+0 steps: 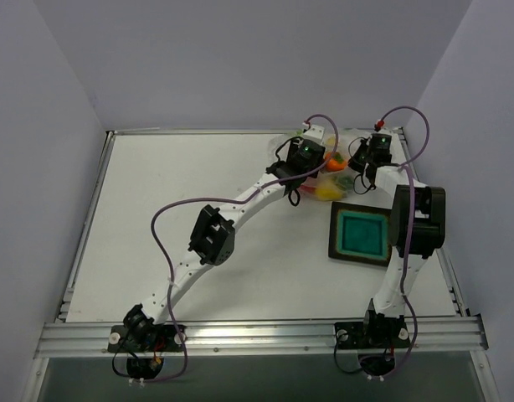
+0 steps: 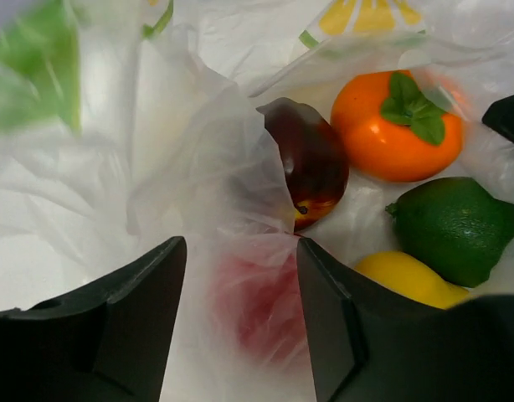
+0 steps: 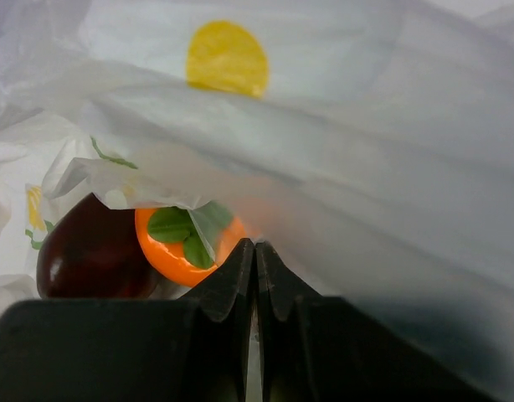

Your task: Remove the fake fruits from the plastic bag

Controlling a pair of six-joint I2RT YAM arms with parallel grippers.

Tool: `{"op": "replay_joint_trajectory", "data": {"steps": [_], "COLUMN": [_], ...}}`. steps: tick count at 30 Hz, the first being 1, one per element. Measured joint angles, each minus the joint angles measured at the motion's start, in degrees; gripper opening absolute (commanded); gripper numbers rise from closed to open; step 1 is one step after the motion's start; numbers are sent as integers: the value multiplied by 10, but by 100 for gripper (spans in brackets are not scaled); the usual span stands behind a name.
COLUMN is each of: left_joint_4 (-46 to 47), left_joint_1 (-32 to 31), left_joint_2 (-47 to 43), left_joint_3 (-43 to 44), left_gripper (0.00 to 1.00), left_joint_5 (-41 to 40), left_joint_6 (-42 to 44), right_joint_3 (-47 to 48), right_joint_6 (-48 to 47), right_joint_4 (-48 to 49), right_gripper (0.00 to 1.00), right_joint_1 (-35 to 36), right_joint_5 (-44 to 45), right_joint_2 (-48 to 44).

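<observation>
The plastic bag (image 2: 182,159) is thin, whitish and full of wrinkles. It has yellow and green pictures printed on it, and you can see through it a little. It lies at the far right part of the white table (image 1: 156,209), just past the dark square tray (image 1: 360,234) with the teal inside.

The fake fruits (image 1: 326,191) are smooth and shiny, and all of them are in the bag. In the left wrist view, a dark red fruit (image 2: 311,159) peeks out from behind a fold of film. Just beside it is a round orange fruit (image 2: 395,126) with green leaves on top. Nearer the camera sit a green lime (image 2: 454,226) with a pointed end and a yellow lemon (image 2: 403,280), which touch each other. A red fruit (image 2: 257,310) shows only as a pink blur under the film.

The left gripper (image 2: 240,318) has its jaws about half open. The red fruit under the film lies right between the two black fingers. The other fruits lie ahead and to the right.

The right gripper (image 3: 255,280) has its jaws pressed together. The bag hangs over it like a tent. I cannot tell if any film is caught between the tips. The dark red and orange fruits sit just ahead, to the left.

The left arm stretches long and slanted across the table to the bag. The right arm bends up high at the elbow and reaches to the bag's other side.
</observation>
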Motion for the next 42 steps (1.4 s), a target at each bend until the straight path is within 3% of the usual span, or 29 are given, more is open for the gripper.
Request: {"op": "replay_joint_trajectory", "data": {"steps": [5,10,19,23,24,28,42], "left_joint_4": [-2,17,78,109,112,146,251], "left_joint_1": [2,4,17,30,32,40,55], "left_joint_2": [12,29,72,93,93,87,-77], "left_joint_3": [2,49,53,53,53,35,-232], "left_gripper": [63,64,63,40,27,4,2], "left_joint_5": [-5,-21,-42,-42,-42,-41,47], "left_joint_6": [3,5,5,-2,-3,-3,-35], "right_joint_3": [-19,-42,-68,-74,-75,-74,33], "right_joint_6": [7,13,19,19,19,19,8], "right_joint_4": [17,31,49,50,50,50,24], "right_gripper": [0,0,0,0,0,0,0], "right_joint_1": [0,4,19,19,19,15,-16], "right_joint_5": [-16,-25,-42,-46,-46,-46,12], "right_joint_2": [-7,-15,-30,-30,-30,-30,22]}}
